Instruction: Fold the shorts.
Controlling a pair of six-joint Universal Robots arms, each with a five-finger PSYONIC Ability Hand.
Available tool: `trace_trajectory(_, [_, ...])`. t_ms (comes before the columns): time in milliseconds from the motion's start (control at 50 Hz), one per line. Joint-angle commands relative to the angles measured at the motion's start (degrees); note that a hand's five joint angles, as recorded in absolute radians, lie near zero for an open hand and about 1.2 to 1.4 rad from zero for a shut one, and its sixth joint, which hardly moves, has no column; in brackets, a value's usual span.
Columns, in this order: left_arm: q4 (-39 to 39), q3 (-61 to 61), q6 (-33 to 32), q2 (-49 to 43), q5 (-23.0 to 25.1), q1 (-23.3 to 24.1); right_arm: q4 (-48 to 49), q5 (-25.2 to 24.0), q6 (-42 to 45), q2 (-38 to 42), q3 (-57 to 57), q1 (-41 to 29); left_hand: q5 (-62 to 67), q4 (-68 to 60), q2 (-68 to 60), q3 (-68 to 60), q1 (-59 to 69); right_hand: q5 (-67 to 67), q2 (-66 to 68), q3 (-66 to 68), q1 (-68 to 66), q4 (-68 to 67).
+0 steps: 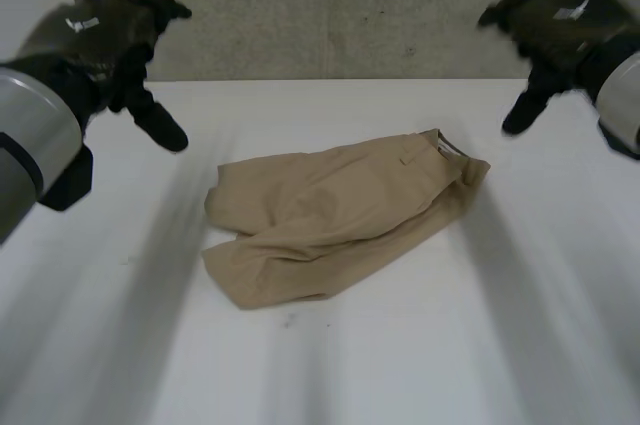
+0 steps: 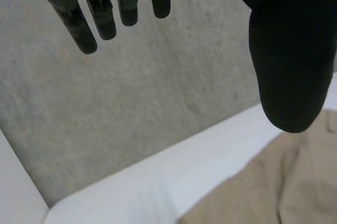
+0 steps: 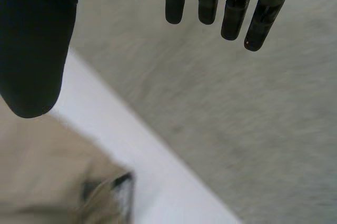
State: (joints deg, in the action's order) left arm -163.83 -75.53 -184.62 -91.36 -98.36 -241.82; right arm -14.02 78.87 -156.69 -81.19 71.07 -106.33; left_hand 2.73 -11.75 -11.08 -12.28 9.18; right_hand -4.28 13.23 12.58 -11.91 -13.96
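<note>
Tan cloth: the shorts (image 1: 330,215) lie on the middle of the white bench (image 1: 400,365). They are set slantwise, with the leg ends toward the near left and the waistband (image 1: 452,153) toward the far right. One leg lies partly over the other, and the fabric is flat but creased.

Beyond the shorts, the left hand (image 1: 110,30) hangs above the far left of the bench, well apart from the cloth. In the left wrist view its fingers (image 2: 105,16) are straight and the thumb (image 2: 289,76) stands wide of them, so the hand is spread and holds nothing. An edge of the shorts (image 2: 284,187) lies on the bench past the thumb tip.

The right hand (image 1: 560,20) hangs above the far right of the bench, likewise apart from the cloth. In the right wrist view its fingers (image 3: 231,8) are straight and the thumb (image 3: 37,50) is set wide, again spread and holding nothing. The waistband end of the shorts (image 3: 42,171) lies on the bench beyond the thumb.

Farthest, a grey speckled wall (image 1: 350,5) rises behind the bench's back edge.
</note>
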Motion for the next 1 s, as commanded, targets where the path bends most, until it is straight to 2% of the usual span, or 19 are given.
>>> trace_trajectory(20, [-6.31,-11.54,0.66,-0.92,-0.43,0.21,-6.64,-5.30,12.89,7.36,1.70,0.25,0.01,-0.98,-1.66,-0.45,3.55,4.28,-3.23,-2.58,1.91,3.96])
trace_trajectory(140, [-11.51,-19.91,4.26,-3.02,-0.43,0.13,3.89,-5.65,15.97,14.91,3.54,0.25,2.02,-3.00,-3.67,-2.47,5.56,4.28,-3.23,-2.58,1.91,3.96])
trace_trajectory(240, [-15.29,-23.69,6.99,-7.33,-0.26,0.13,17.06,-8.81,16.24,21.67,4.69,0.34,7.07,-8.05,-8.72,-7.52,10.62,-4.69,5.74,6.39,-7.06,-5.01])
trace_trajectory(340, [-19.15,-24.14,7.34,-14.17,-0.08,0.21,23.24,-12.33,16.76,26.87,3.90,0.34,7.24,-8.22,-8.89,-7.69,10.79,-7.24,8.29,8.94,-9.61,-7.56])
trace_trajectory(440, [-19.78,-22.47,6.99,-19.37,-0.08,0.13,28.07,-15.49,22.02,31.43,2.93,-0.10,7.41,-8.39,-9.06,-7.86,10.95,-7.24,8.29,8.94,-9.61,-7.56])
trace_trajectory(520, [-19.95,-19.66,6.90,-23.59,-0.17,0.21,30.54,-16.03,25.98,34.95,1.01,-0.28,9.42,-10.40,-11.07,-9.87,12.97,-7.40,8.45,9.11,-9.78,-7.73])
trace_trajectory(600, [-19.95,-16.49,6.46,-27.28,-0.17,0.21,30.80,-15.85,28.10,38.47,-1.72,-0.28,16.64,-17.62,-18.29,-17.09,20.19,-9.58,10.63,11.28,-11.95,-9.90])
trace_trajectory(640, [-19.95,-15.09,6.46,-28.95,-0.17,0.21,30.98,-15.68,28.45,39.79,-2.95,-0.37,24.70,-25.68,-26.35,-25.15,28.25,-12.94,13.99,14.64,-15.31,-13.26])
trace_trajectory(680, [-19.95,-14.30,6.38,-29.83,-0.17,0.21,31.16,-15.67,28.45,41.29,-4.97,-0.45,32.60,-33.58,-34.25,-33.05,36.15,-25.35,26.40,27.05,-27.72,-25.67])
trace_trajectory(700, [-20.04,-13.60,6.37,-30.62,-0.17,0.21,31.33,-15.67,28.45,41.73,-5.59,-0.45,41.97,-42.94,-43.62,-42.41,45.51,-30.73,31.78,32.44,-33.11,-31.06])
trace_trajectory(720, [-20.04,-13.24,6.37,-30.98,-0.17,0.21,31.51,-15.94,28.45,41.99,-6.12,-0.45,46.56,-47.53,-48.21,-47.00,50.10,-35.28,36.33,36.99,-37.66,-35.61])
trace_trajectory(760, [-20.04,-12.63,6.29,-31.50,-0.26,0.21,31.86,-16.11,27.67,42.17,-7.26,-0.45,54.30,-55.28,-55.95,-54.75,57.85,-65.13,66.18,66.83,-67.50,-65.45])
trace_trajectory(780, [-20.04,-11.93,6.29,-31.85,-0.34,0.21,31.86,-16.11,27.49,42.08,-7.53,-0.45,63.50,-64.48,-65.15,-63.95,67.05,-65.71,66.76,67.41,-68.08,-66.03])
trace_trajectory(800, [-20.04,-11.66,6.20,-31.77,-0.43,0.21,31.95,-16.03,27.40,41.91,-7.79,-0.45,66.42,-67.40,-68.07,-66.87,69.97,-65.72,66.77,67.42,-68.09,-66.04])
trace_trajectory(880, [-19.95,-10.25,5.41,-30.46,-0.43,0.30,31.34,-15.06,26.61,39.89,-8.41,-0.54,67.27,-68.25,-68.92,-67.72,70.82,-65.72,66.77,67.42,-68.09,-66.04])
trace_trajectory(1000, [-19.95,-8.93,0.24,-18.80,-0.17,-0.31,27.13,-12.25,13.80,26.28,-7.71,-0.02,67.27,-68.25,-68.92,-67.72,70.82,-65.72,66.77,67.42,-68.09,-66.04])
